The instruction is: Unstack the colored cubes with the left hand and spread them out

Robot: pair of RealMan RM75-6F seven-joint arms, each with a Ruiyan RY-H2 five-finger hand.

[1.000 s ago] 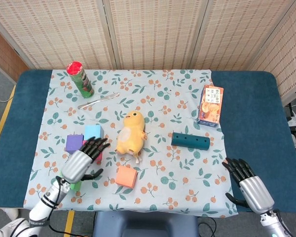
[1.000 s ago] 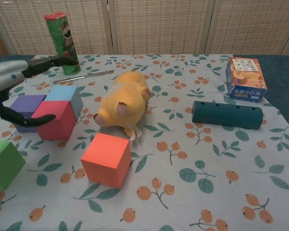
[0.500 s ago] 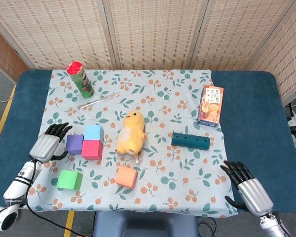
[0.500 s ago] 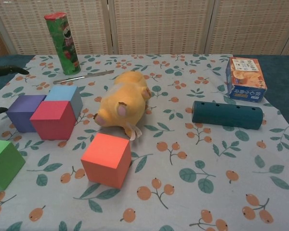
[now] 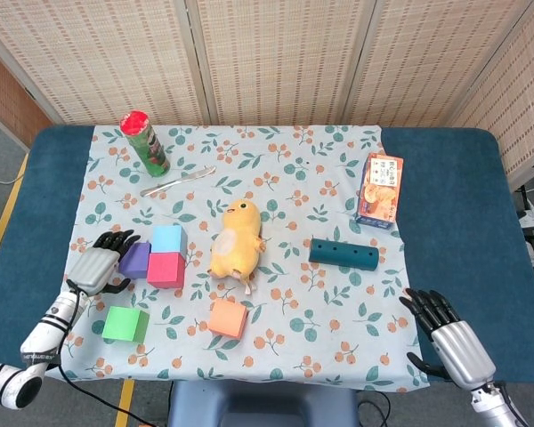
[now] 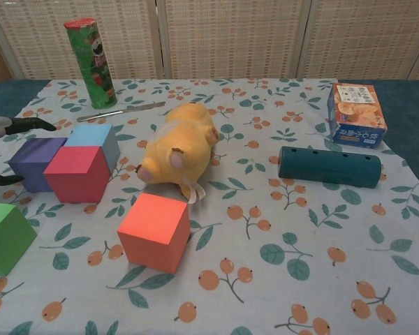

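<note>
Several cubes lie on the floral cloth, none stacked. A purple cube (image 5: 135,260), a light blue cube (image 5: 168,238) and a pink-red cube (image 5: 165,270) sit touching in a cluster. A green cube (image 5: 125,324) lies nearer the front left, and an orange cube (image 5: 228,318) in front of the plush. My left hand (image 5: 101,263) hovers just left of the purple cube, fingers spread, holding nothing; only its fingertips (image 6: 28,125) show in the chest view. My right hand (image 5: 452,337) rests open at the front right edge.
A yellow plush duck (image 5: 236,245) lies at the centre. A dark teal cylinder (image 5: 343,254) and an orange snack box (image 5: 379,191) are to the right. A green chip can (image 5: 145,142) and a knife (image 5: 178,181) stand at the back left.
My left hand pulled away left from over the cube cluster, then came back slightly right toward the purple cube. The cubes stayed put. The right hand barely moved.
</note>
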